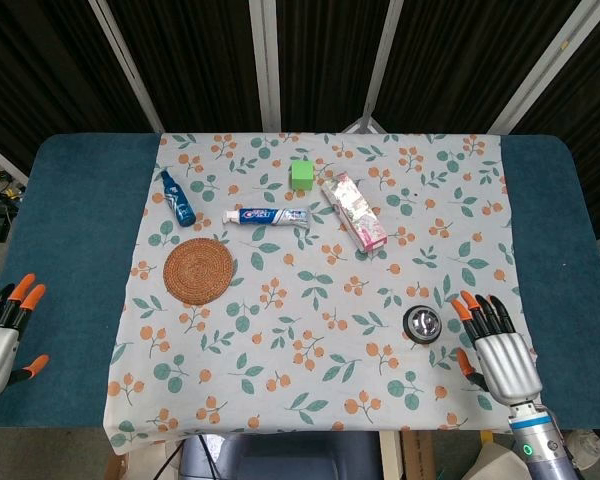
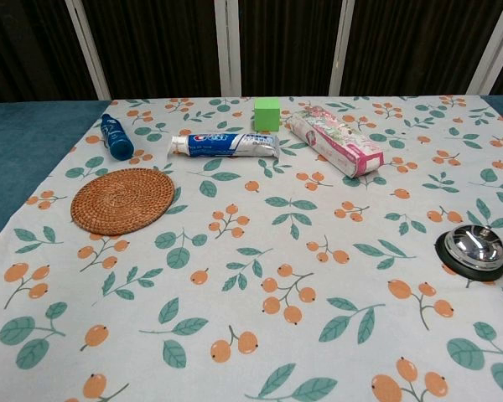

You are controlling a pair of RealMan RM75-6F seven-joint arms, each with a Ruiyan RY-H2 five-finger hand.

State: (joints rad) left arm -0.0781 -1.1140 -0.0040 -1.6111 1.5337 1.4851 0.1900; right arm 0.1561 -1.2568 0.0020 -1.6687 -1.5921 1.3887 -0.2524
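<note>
In the head view my right hand [image 1: 498, 352] hovers open, palm down, over the front right of the floral cloth [image 1: 280, 330], just right of a small metal bell [image 1: 422, 323]. My left hand [image 1: 0, 335] is open at the far left edge, above the blue table cover, holding nothing. Neither hand shows in the chest view, where the bell [image 2: 472, 249] sits at the right edge. A woven round coaster [image 1: 198, 270] lies left of centre, also seen as the coaster [image 2: 122, 200].
At the back lie a blue bottle [image 1: 177, 197], a toothpaste tube [image 1: 269, 216], a green cube [image 1: 301, 175] and a pink box [image 1: 354, 212]. The blue table cover [image 1: 75, 230] borders the cloth on both sides.
</note>
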